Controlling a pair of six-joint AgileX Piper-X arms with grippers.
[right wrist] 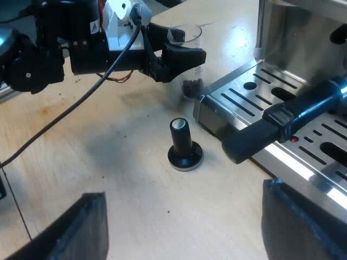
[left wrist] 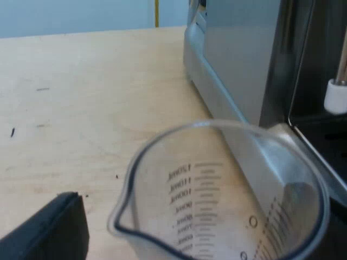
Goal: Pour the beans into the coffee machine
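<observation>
Item 1, left gripper (right wrist: 187, 46): you have it at the measuring glass (left wrist: 217, 189), with the glass standing between its fingers. In the left wrist view 1 black finger (left wrist: 51, 227) sits apart from the glass's pouring lip, with bare table (left wrist: 65, 108) showing between them. On that evidence the gripper is open around the glass and has not closed on it.

Item 2, measuring glass: it stands upright on the wooden table, just beside the corner of the espresso machine (left wrist: 244, 49) at its base. The right wrist view shows a small heap of dark beans (right wrist: 191, 84) in the bottom of the glass. The printed scale faces away from the left wrist camera.

Item 3, right gripper (right wrist: 184, 216): its 2 fingers are spread wide and hold nothing. It hangs over the table near the front of the drip tray (right wrist: 255, 100).

Item 4, other things: a tamper with a black knob (right wrist: 184, 146) stands upright on the table, between the right gripper and the glass and apart from both. The dark handle of the metal holder (right wrist: 276, 127) reaches out over the slotted drip tray. The steam wand's white tip (left wrist: 336, 97) hangs at the machine's front
</observation>
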